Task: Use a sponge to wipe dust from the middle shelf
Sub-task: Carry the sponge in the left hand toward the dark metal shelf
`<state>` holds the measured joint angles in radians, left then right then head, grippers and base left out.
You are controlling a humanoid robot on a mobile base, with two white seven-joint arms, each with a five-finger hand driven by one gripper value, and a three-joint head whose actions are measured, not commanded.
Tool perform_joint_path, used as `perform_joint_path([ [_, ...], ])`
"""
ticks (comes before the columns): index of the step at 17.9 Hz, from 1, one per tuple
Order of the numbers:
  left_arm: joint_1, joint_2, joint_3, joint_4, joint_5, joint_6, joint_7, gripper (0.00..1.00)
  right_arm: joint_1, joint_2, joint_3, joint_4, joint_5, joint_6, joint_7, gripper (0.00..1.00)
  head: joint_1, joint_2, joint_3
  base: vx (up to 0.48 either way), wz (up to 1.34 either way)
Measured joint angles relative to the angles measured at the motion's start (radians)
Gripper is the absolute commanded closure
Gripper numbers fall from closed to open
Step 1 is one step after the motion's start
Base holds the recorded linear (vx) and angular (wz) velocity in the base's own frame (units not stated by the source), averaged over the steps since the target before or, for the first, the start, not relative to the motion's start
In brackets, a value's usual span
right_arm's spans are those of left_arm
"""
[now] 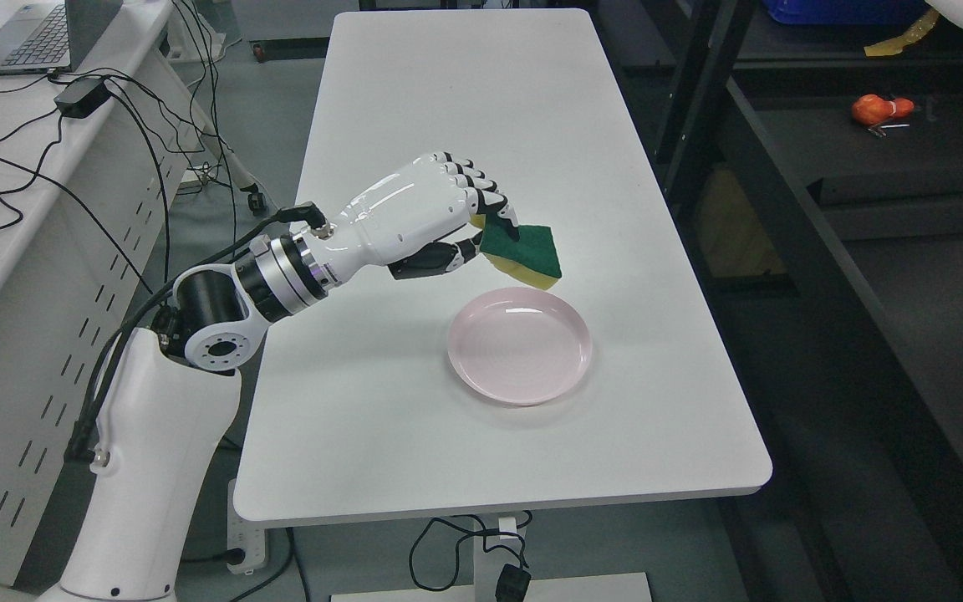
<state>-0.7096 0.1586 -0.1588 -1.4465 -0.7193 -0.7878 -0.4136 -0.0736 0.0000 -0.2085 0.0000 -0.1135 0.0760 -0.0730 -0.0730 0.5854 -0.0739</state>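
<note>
My left hand reaches out over the white table with its fingers curled around a sponge. The sponge has a green scouring face on top and a yellow layer beneath, and it hangs tilted in the air just above the far rim of a pink plate. The dark shelf unit stands to the right of the table, its boards apart from the hand. My right arm does not show.
An orange object lies on a dark shelf board at the upper right. A blue bin sits on the shelf top. A desk at the left carries a laptop, a power brick and several cables.
</note>
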Motion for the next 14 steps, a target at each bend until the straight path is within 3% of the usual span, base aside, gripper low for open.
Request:
perform_joint_path([
  [14,0.078,-0.012,0.035,-0.070,0.002,0.002,0.000,1.00,0.000,0.000,0.000,0.000,0.000,0.000,0.000,0.00,0.0000,0.000,0.000,-0.194,-0.30],
])
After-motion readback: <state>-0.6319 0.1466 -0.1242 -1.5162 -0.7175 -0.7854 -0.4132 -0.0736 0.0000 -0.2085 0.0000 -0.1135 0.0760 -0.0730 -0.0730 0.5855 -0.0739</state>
